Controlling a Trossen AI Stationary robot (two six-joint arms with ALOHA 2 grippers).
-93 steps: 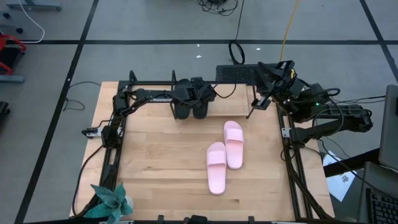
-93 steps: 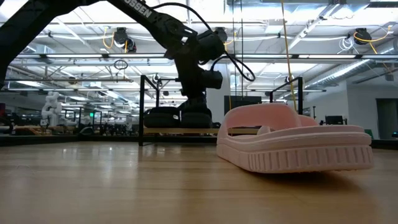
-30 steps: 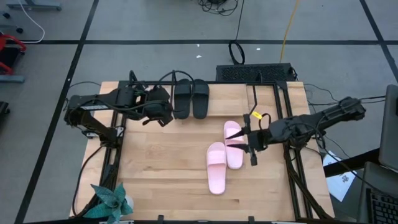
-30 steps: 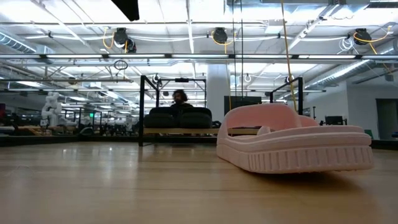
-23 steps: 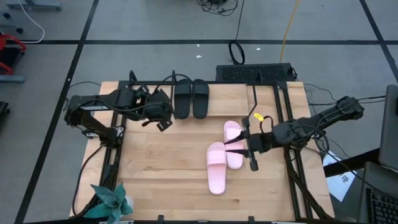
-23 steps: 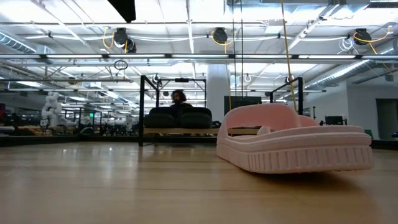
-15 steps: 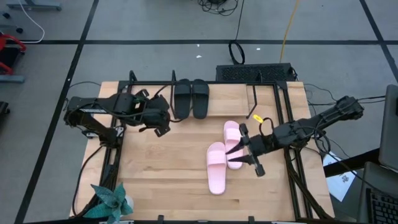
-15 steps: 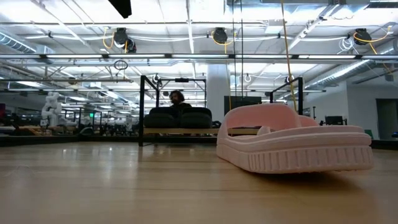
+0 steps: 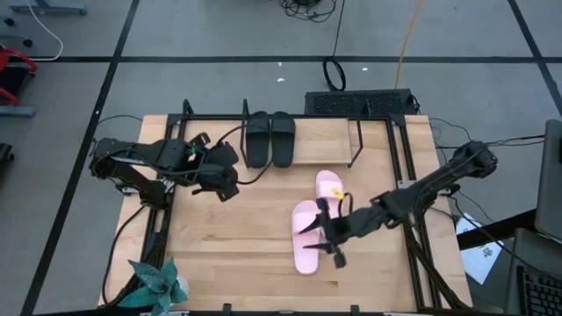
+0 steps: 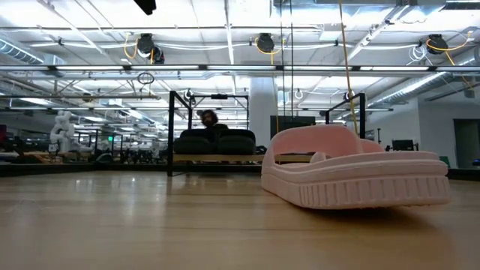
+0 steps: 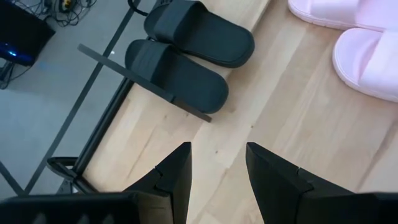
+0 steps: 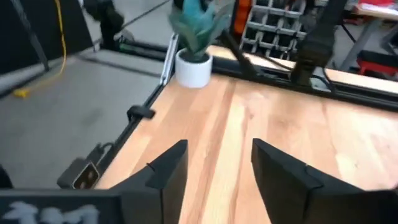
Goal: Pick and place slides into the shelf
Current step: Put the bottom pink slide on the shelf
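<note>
Two black slides (image 9: 270,139) stand side by side on the light-wood shelf (image 9: 325,132) at the table's far edge, soles on the board; they also show in the left wrist view (image 11: 186,56) and the low view (image 10: 214,141). Two pink slides (image 9: 314,219) lie soles down on the table's middle, close to the low camera (image 10: 352,176). My right gripper (image 9: 320,241) is open and hangs over the nearer pink slide, pointing toward the near left corner. My left gripper (image 9: 228,186) is open and left of the shelf, over bare table (image 11: 217,168).
A potted plant (image 9: 158,285) stands at the table's near left corner, ahead of my right gripper (image 12: 196,37). Black metal uprights (image 9: 356,145) rise at the shelf's ends. A person shows far behind the shelf (image 10: 206,116). The shelf board right of the black slides is bare.
My right gripper has moved from high up near the shelf's right end toward the table's near and left edges, and now hangs over the nearer one. My left gripper has drawn back from the shelf toward the near edge. The slides have not moved.
</note>
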